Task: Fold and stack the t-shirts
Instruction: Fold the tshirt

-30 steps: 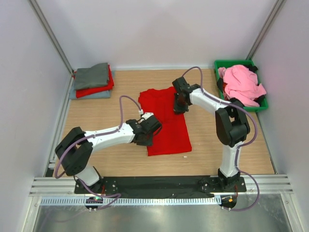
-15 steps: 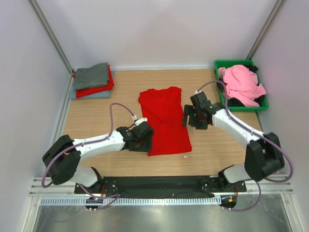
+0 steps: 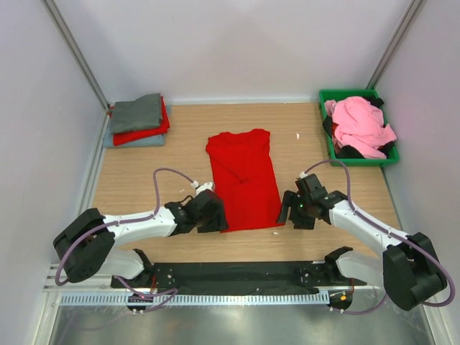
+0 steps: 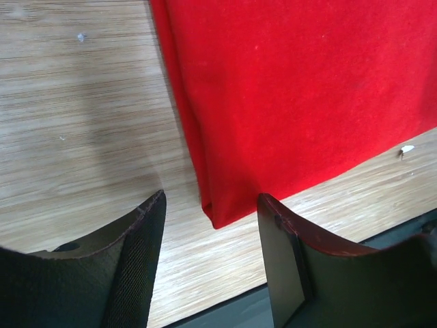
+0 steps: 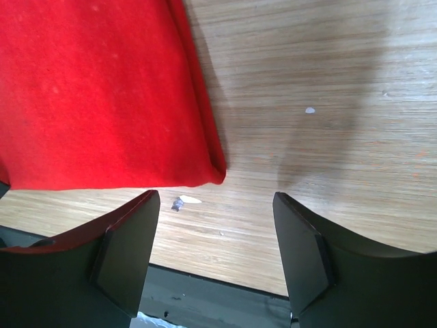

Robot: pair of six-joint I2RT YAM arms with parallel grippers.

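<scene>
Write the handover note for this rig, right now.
Left gripper: open over the near left corner of the bright red cloth t-shirt.
Right gripper: open over its near right corner.
Done: three folded shirts stacked far left, grey on top; red one folded into a strip mid-table.
To do: likely fold it crosswise, stack it, then the pink shirt and dark shirt in the green plastic bin.

I count six shirts: one large red t-shirt (image 3: 244, 180) on its own, three stacked, namely a grey shirt (image 3: 138, 111), a red shirt (image 3: 146, 133) and a blue-grey shirt (image 3: 135, 141), plus one pink shirt (image 3: 359, 123) and one dark shirt (image 3: 350, 152). I see one green bin (image 3: 350, 94).
</scene>
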